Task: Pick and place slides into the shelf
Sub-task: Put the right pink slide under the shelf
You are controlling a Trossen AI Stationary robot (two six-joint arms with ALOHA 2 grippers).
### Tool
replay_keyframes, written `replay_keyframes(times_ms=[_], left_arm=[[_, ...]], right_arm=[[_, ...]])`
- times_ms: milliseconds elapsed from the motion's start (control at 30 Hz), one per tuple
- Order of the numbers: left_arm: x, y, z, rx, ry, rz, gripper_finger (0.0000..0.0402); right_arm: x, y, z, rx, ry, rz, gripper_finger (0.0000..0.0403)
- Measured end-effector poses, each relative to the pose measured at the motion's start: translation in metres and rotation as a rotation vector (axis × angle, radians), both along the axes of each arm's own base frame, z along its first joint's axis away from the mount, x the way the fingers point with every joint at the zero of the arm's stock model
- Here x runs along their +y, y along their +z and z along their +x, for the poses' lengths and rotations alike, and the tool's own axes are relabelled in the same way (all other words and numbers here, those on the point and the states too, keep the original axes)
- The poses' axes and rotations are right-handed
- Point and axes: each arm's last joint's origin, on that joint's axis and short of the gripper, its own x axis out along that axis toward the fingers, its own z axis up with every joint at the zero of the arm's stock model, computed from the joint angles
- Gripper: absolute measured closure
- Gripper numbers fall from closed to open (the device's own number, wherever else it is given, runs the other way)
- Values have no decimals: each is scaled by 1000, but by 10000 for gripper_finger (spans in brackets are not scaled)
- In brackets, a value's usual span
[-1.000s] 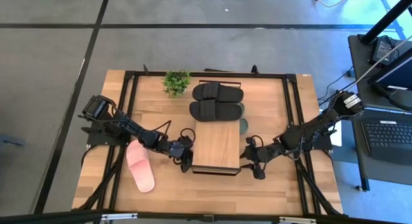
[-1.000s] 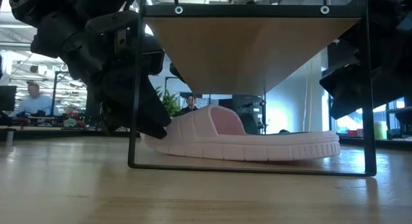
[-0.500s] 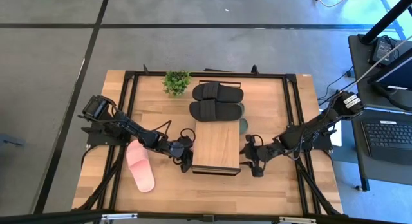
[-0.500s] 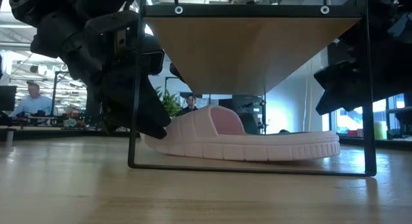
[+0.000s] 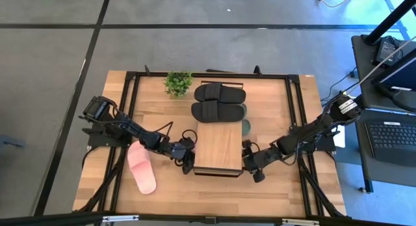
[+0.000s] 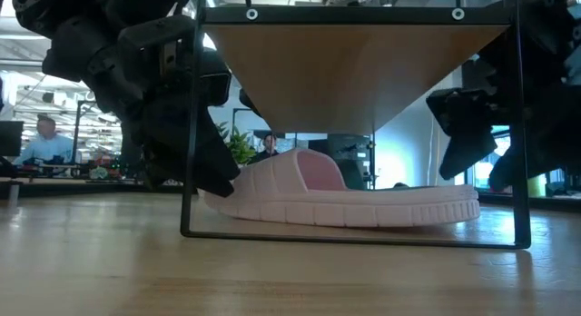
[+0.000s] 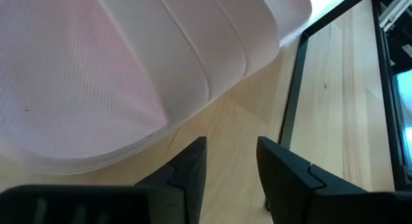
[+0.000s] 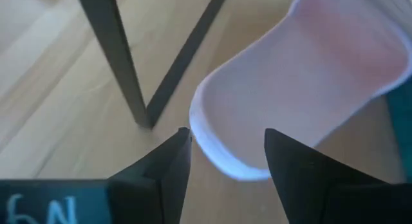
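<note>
On the wooden tabletop (image 5: 292, 187), the shelf (image 5: 220, 148) stands at the middle with one pale pink slide (image 6: 345, 193) lying flat on the table beneath its plank, inside the dark frame. The second pink slide (image 5: 142, 167) lies out on the table to the left of the shelf. The black pair (image 5: 220, 101) sits side by side on top of the shelf at the back, and a sliver of a dark green slide (image 5: 246, 126) shows at its rear right corner. The one thing that has changed in the last second is the right gripper (image 5: 250, 162). It has turned and shifted slightly beside the shelf's right side. Its wrist view now shows the slide's rounded end between its parted fingers (image 8: 170, 166), jaws apart and not closed on the foam. The left gripper (image 5: 187, 160) has stayed put at the opposite end, its fingers (image 7: 190, 169) also apart with nothing between them. The slide's edge lies just ahead of its tips, seemingly butted against them in the low view. My reading is that the two arms are bracketing this slide to square it up under the plank. The right arm's approach looks like the start of a nudge or a grip, and one slide is not yet shelved.
</note>
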Motion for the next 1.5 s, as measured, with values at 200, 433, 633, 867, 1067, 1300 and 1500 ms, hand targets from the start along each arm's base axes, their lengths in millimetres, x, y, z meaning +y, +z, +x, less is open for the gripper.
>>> replay_keyframes(times_ms=[200,433,633,867,1067,1300,1500], left_arm=[[-1,-1,-1,9,-19,7,274],[-2,-2,-3,22,-19,12,274],[-2,-2,-3,27,-11,15,274],[-2,-2,-3,24,-17,10,274],[-3,-1,-2,20,-18,10,274],[-3,-2,-2,21,-19,11,274],[-2,-3,-3,40,-8,8,274]], right_arm=[[8,-5,13,37,29,-57,237],[8,-6,13,66,23,-72,309],[7,-7,13,68,25,-82,369],[5,-11,10,115,35,-107,385],[5,-12,8,136,32,-120,374],[4,-12,8,135,29,-119,396],[4,-12,8,128,12,-132,398]])
